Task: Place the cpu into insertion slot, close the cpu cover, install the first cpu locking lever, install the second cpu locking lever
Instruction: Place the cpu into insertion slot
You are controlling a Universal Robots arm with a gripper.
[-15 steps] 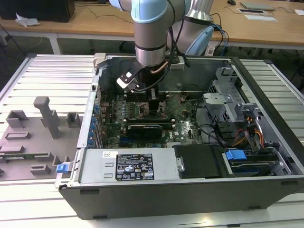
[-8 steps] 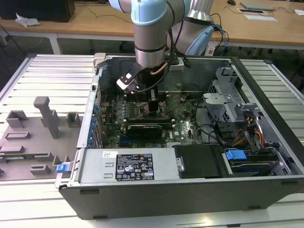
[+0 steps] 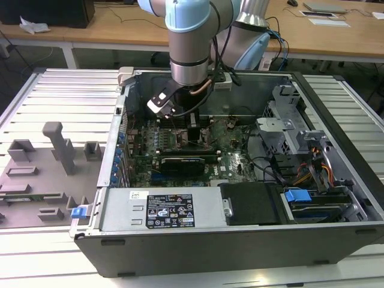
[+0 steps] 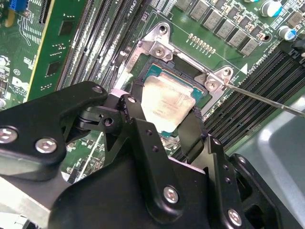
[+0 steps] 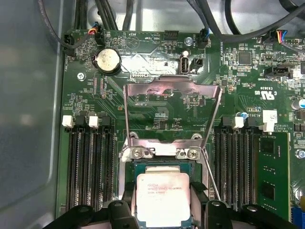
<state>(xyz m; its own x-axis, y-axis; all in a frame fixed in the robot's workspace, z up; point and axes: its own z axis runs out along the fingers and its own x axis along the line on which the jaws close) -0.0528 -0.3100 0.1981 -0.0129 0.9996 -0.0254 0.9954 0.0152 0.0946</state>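
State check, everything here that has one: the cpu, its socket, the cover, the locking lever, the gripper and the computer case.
cpu: gripped by two opposite edges, at the insertion slot
insertion slot: uncovered, cpu over it
cpu cover: raised open
locking lever: unlatched, sticking out free
gripper: shut on the cpu
computer case: lying flat, side open
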